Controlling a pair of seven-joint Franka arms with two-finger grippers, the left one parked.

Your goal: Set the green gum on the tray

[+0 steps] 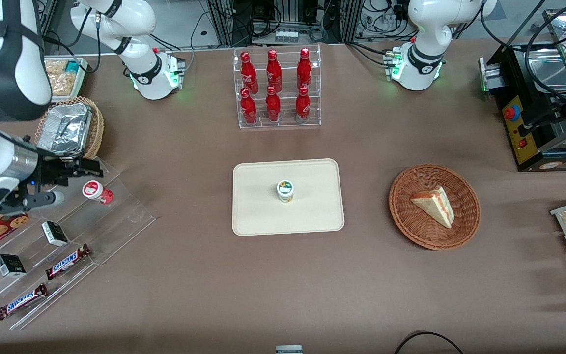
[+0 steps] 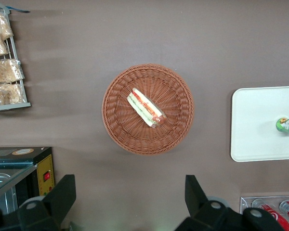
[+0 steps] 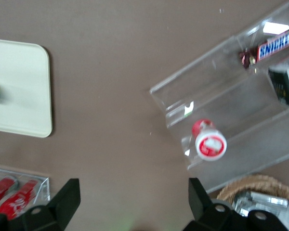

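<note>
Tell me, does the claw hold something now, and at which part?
Nothing. The claw is open above the acrylic stand; the green gum stands on the tray.

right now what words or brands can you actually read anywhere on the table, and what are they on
"SNICKERS" on the candy bar on the clear stepped display.
"SNICKERS" on the second candy bar, nearer the front camera.
Red bottles in the clear rack: white script, too small to read.
Green gum on the tray: lid label unreadable.
Red gum: lid label unreadable.
The gripper, open above the display, carries no text.
</note>
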